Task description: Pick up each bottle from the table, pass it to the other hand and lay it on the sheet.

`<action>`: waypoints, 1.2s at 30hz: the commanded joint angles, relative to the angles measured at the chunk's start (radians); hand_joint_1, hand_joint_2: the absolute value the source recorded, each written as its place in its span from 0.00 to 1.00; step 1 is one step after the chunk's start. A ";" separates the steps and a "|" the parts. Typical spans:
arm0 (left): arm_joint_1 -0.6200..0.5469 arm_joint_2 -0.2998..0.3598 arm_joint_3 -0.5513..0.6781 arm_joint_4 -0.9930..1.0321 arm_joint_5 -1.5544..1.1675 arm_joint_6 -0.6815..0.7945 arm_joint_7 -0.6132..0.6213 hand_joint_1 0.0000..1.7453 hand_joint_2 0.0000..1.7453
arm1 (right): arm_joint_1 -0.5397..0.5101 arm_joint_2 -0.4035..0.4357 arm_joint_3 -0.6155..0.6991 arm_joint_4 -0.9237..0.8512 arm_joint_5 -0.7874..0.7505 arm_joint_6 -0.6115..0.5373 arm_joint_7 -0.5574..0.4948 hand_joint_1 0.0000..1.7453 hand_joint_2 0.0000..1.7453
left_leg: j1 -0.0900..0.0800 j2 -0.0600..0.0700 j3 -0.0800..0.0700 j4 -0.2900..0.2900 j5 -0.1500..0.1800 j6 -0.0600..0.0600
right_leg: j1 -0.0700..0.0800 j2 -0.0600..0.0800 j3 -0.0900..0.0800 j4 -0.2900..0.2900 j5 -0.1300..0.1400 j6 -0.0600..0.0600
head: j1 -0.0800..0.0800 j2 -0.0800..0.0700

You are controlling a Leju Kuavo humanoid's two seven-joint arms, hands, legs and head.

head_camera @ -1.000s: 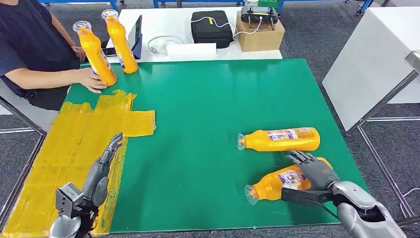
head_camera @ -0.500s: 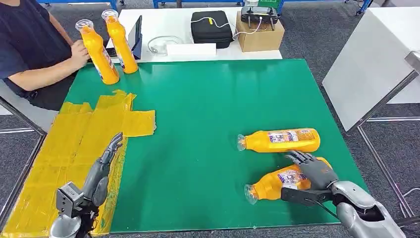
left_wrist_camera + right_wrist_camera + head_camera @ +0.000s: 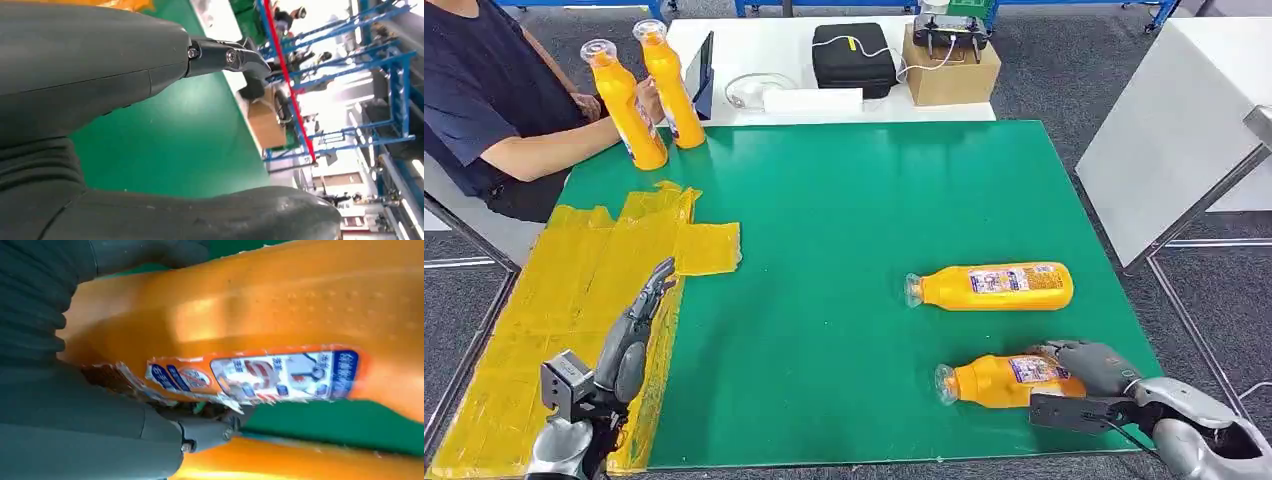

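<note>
Since a moment ago the near bottle (image 3: 1009, 380) has swung round from its slant to lie level, roughly parallel with the far bottle (image 3: 991, 287), and my right robot hand (image 3: 1092, 370) has drawn back toward the near edge of the green worktop (image 3: 844, 220) with it. That robot hand is wrapped around the base end of the near bottle, fingers over the top and thumb underneath; my right wrist view shows the orange body and its label (image 3: 260, 375) pressed against my palm. Whether the bottle is lifted off the worktop I cannot tell. The far bottle lies on its side just beyond the near bottle, cap pointing toward the yellow sheet (image 3: 574, 300). My left robot hand (image 3: 629, 335) hangs over the sheet's edge, fingers straight and apart, holding nothing. Just beyond the sheet, a person (image 3: 484, 100) touches two upright bottles (image 3: 649, 90).
</note>
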 commanded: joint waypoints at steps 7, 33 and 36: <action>-0.059 -0.062 0.028 0.101 0.002 -0.026 0.016 0.00 0.00 | -0.238 0.306 0.147 0.315 -0.020 -0.070 0.016 1.00 1.00 | 0.002 0.010 0.005 -0.002 0.005 -0.001 | 0.001 0.009 -0.003 -0.002 0.005 -0.003 | -0.007 0.000; 0.003 -0.144 0.045 -0.007 0.226 -0.150 0.157 0.00 1.00 | -0.128 0.616 -0.059 0.007 -0.148 -0.290 -0.095 1.00 1.00 | 0.001 0.002 -0.003 0.000 0.004 -0.003 | 0.001 0.003 -0.008 0.001 0.003 -0.003 | -0.006 0.000; 0.023 -0.169 -0.005 -0.057 0.297 -0.171 0.201 0.00 1.00 | -0.130 0.690 -0.042 -0.084 -0.191 -0.266 -0.079 1.00 1.00 | 0.000 0.005 -0.005 0.001 0.004 -0.003 | 0.000 0.005 -0.011 0.002 0.003 -0.004 | -0.006 0.000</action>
